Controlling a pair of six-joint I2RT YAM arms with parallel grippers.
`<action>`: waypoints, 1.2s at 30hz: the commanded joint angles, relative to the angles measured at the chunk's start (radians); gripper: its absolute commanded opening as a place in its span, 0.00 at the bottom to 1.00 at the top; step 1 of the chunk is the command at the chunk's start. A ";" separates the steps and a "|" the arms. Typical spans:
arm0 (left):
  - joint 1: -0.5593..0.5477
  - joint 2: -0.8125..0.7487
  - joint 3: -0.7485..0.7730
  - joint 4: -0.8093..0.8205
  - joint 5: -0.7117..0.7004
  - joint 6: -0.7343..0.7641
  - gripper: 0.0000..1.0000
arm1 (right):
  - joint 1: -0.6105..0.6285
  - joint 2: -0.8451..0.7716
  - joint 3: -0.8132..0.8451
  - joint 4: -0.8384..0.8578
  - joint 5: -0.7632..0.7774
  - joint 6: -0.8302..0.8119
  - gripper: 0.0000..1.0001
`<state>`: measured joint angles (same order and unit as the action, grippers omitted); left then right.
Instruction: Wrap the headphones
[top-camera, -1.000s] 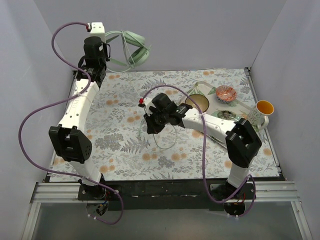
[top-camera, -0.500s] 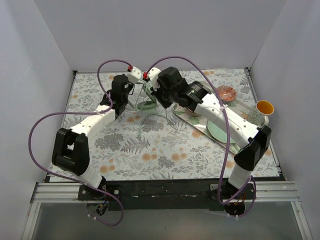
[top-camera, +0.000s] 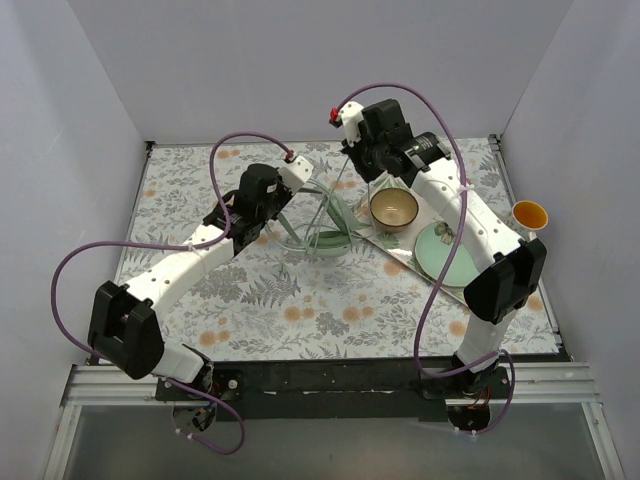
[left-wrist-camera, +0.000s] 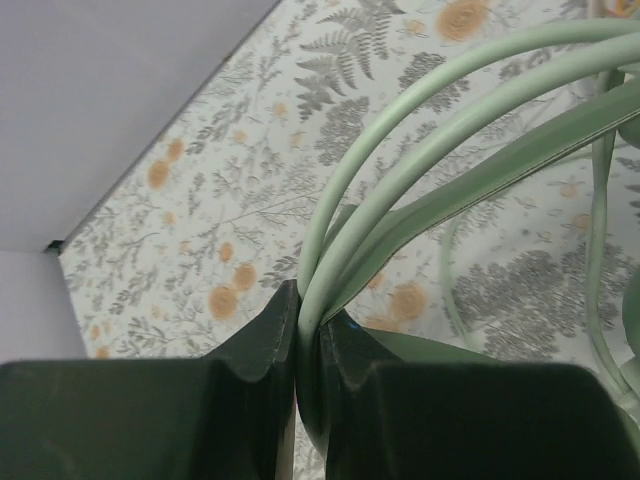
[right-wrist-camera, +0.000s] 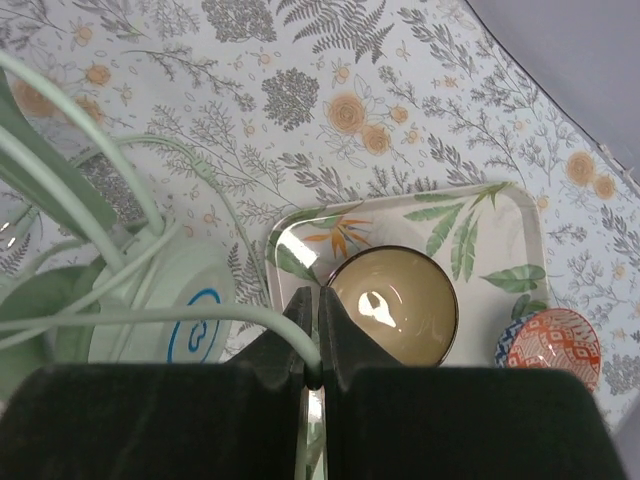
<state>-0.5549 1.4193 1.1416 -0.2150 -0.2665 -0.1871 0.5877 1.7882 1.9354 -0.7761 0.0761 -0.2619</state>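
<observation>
Both jaws clamped: left on headphones (left-wrist-camera: 500, 168) band, right on cable (right-wrist-camera: 200, 316); patterned bowl (right-wrist-camera: 556, 346) shows only from right wrist.

Robot test cell: plain grey panel walls (top-camera: 300, 60) enclose a floral-cloth table (top-camera: 300, 300); aluminium mounting rail (top-camera: 550, 381) at 6 o'clock.

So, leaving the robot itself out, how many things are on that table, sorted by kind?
Headphones: 1
Bowls: 2, a brown bowl and a red patterned bowl
Plate: 1
Mug: 1
Tray: 1
Total: 6
</observation>
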 joint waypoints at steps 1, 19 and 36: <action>-0.013 -0.056 0.110 -0.210 0.167 -0.104 0.00 | -0.061 -0.003 0.097 0.124 -0.125 0.003 0.01; -0.013 -0.071 0.535 -0.555 0.613 -0.411 0.00 | -0.157 -0.107 -0.257 0.499 -0.641 0.068 0.19; -0.013 0.036 0.989 -0.546 0.438 -0.597 0.00 | -0.051 -0.141 -0.829 1.492 -0.705 0.533 0.34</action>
<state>-0.5621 1.4525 2.0621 -0.8330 0.2050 -0.6941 0.4919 1.6363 1.1225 0.4595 -0.6800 0.2199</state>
